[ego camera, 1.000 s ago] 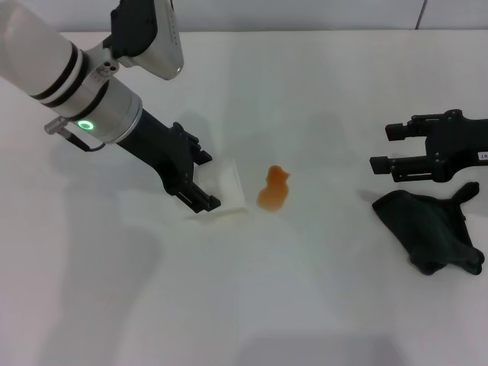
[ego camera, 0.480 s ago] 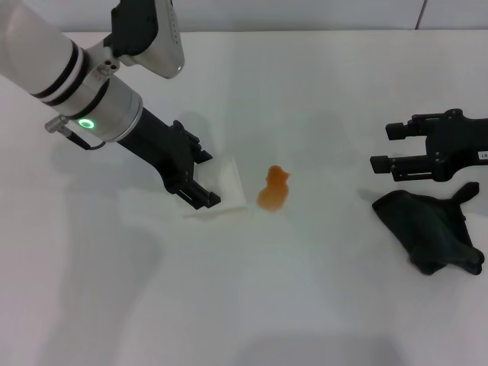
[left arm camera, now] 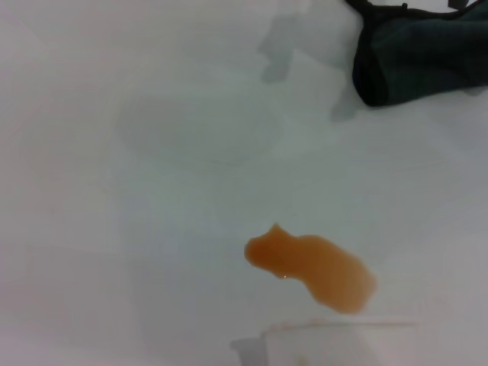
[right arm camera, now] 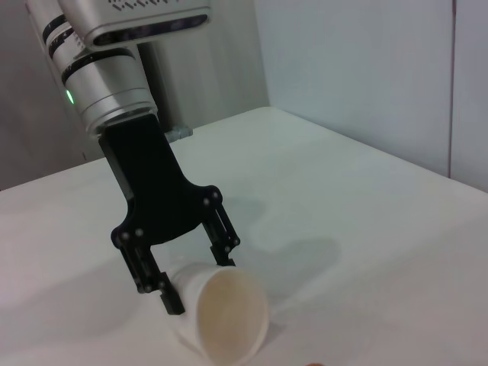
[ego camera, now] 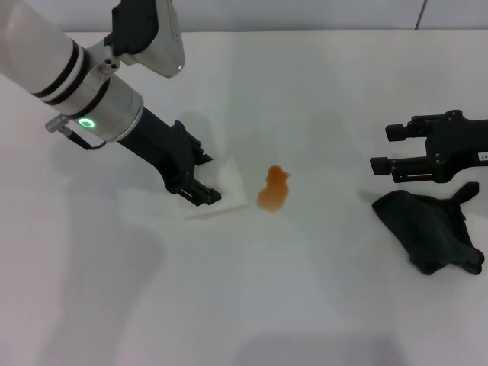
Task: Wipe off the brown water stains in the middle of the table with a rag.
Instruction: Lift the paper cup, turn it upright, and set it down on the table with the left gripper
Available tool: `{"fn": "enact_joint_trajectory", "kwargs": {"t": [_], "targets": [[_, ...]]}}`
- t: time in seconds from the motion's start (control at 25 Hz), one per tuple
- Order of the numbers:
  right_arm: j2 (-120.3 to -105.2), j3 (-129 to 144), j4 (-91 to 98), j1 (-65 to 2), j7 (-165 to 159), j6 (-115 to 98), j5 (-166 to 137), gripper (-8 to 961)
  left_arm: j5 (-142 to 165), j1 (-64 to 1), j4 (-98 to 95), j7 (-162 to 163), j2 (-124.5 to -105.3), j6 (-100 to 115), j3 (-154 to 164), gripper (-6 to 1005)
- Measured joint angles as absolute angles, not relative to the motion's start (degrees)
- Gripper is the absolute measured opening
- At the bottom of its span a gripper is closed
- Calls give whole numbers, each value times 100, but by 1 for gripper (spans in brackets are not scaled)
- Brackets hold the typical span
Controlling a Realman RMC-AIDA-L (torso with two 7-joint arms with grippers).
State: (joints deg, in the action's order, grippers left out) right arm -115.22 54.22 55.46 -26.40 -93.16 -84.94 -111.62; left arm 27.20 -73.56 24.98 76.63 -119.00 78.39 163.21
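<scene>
Brown water stains [ego camera: 273, 190] lie mid-counter [ego camera: 305, 290], unwiped. The rag [ego camera: 429, 229] rests well apart, toward the robot's right, just beside the right hand [ego camera: 380, 148], which hovers above the counter with fingers apart, holding nothing. To do the pickup well, that hand should probably drop onto the rag's bunched middle (not a thin corner) before closing. The left hand [ego camera: 207, 178] sits low beside the stains, fingers closing around a tipped white paper cup [ego camera: 226, 189]; whether they press its wall cannot be told, so it should keep closing.
</scene>
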Motion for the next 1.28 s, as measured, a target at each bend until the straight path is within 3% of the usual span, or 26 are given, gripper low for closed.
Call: {"fn": "enact_joint_trajectory", "kwargs": {"t": [0.84,1.28], "targets": [[-11506,5365,5546,-2637,-9316,-8489,-11162,708,350,-6580,3073,7191,-11892,8076,16312,515],[-11509,5393,5546,-2639,-9341,-8501,-11159,708,-1892,-5420,3759,6776,-11895,9235,16312,515]]}}
